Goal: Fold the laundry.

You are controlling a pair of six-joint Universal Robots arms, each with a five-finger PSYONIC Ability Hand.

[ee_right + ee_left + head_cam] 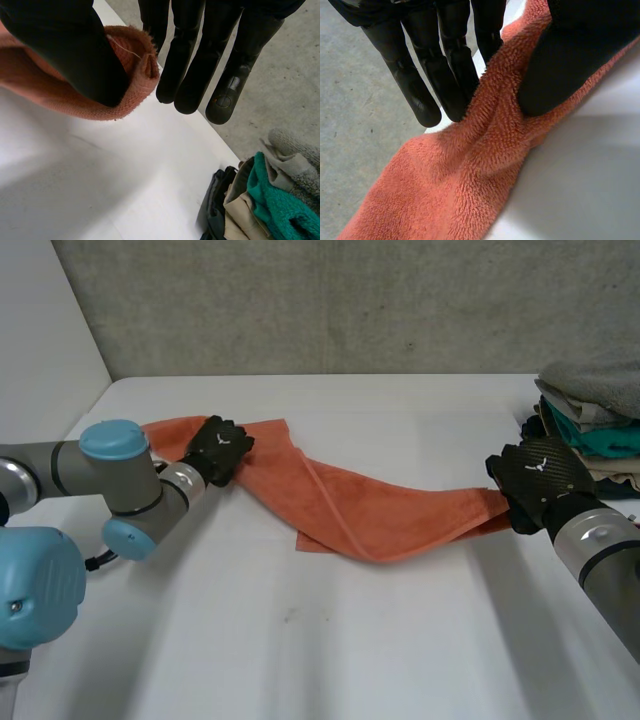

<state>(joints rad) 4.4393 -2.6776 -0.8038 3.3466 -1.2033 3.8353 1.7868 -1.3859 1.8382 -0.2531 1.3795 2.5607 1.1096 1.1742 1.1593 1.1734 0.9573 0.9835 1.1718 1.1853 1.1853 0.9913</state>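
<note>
Left hand (220,448): straight fingers (445,80) and thumb pinch the towel (380,515) at its left end. Right hand (538,480): thumb clamps the right corner, apparently against straight fingers (190,75). The orange terry towel lies twisted and stretched between them on the white table (300,640), with a clothes pile (590,405) beside the right hand.

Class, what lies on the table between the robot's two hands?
In the head view, the orange towel spans that stretch, loosely twisted on the white table; the left hand pinches one end and the right hand the other.
</note>
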